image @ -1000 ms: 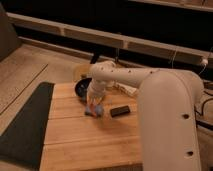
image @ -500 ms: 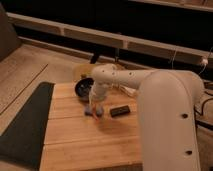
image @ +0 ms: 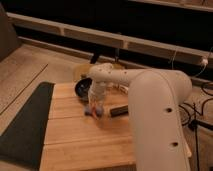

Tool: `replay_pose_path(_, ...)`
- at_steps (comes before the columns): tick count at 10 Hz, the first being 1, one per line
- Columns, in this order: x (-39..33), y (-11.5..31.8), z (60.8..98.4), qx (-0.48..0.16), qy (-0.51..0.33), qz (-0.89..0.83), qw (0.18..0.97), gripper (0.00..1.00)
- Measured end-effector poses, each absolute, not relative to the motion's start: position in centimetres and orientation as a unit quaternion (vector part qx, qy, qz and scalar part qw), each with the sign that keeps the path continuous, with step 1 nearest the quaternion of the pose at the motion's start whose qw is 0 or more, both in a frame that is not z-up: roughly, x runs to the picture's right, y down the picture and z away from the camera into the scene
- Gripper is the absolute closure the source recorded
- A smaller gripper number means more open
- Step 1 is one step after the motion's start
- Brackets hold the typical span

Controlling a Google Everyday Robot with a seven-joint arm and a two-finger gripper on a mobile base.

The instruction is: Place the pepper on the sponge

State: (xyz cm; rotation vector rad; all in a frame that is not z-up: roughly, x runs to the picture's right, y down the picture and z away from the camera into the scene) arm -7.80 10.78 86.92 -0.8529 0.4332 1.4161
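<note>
On the wooden table, the blue-grey sponge [image: 90, 111] lies flat just in front of the dark bowl [image: 82, 89]. A small orange-red bit, the pepper [image: 96, 114], shows at the sponge's middle; whether it rests on the sponge or beside it I cannot tell. My gripper [image: 95, 103] hangs straight down from the white arm [image: 145, 95], directly over the sponge and pepper and very close to them. It hides part of both.
A black rectangular block [image: 119, 111] lies just right of the sponge. A dark mat [image: 25, 125] covers the floor left of the wooden table [image: 80, 145]. A yellowish object [image: 80, 72] sits behind the bowl. Cables hang at the right.
The gripper has stayed over the sponge, with barely any shift. The bowl and black block have not moved.
</note>
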Motion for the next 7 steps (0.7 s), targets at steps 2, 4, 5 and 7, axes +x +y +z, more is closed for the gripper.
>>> replay_pose_path(2,-8.6,11.0,87.2,-0.383,0.194,0.617,0.659,0.34)
replay_pose_path(4,-9.1,10.9,87.5,-0.388,0.192,0.613,0.661,0.34)
replay_pose_path(5,-9.3,10.8,87.5,-0.39,0.189,0.61,0.664,0.34)
replay_pose_path(7,-9.3,10.9,87.5,-0.39,0.189,0.609,0.664,0.34)
